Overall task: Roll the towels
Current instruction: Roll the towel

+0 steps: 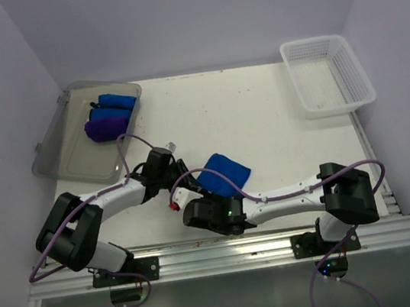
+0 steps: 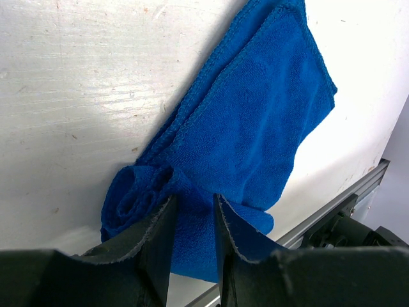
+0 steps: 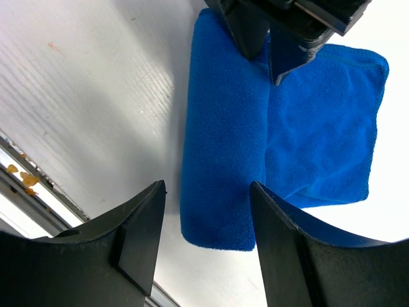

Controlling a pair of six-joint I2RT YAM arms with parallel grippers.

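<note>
A royal blue towel (image 1: 227, 170) lies mid-table, partly rolled, with its flat end spread toward the far right. My left gripper (image 2: 192, 214) is shut on the rolled part (image 2: 137, 198), pinching it between both fingers. In the right wrist view the roll (image 3: 223, 128) runs away from the camera, and my right gripper (image 3: 208, 188) stands open with one jaw on either side of the roll's near end, touching nothing. The left gripper's fingers (image 3: 249, 29) show at the roll's far end. Both grippers (image 1: 187, 187) meet at the towel's left edge. Two rolled blue towels (image 1: 116, 101) and a rolled purple towel (image 1: 107, 126) lie in the tray.
The clear grey tray (image 1: 66, 155) stands at the far left, tilted against the wall. A white mesh basket (image 1: 333, 107) sits at the far right corner. The aluminium rail (image 1: 228, 254) runs along the near table edge, just on the near side of the grippers.
</note>
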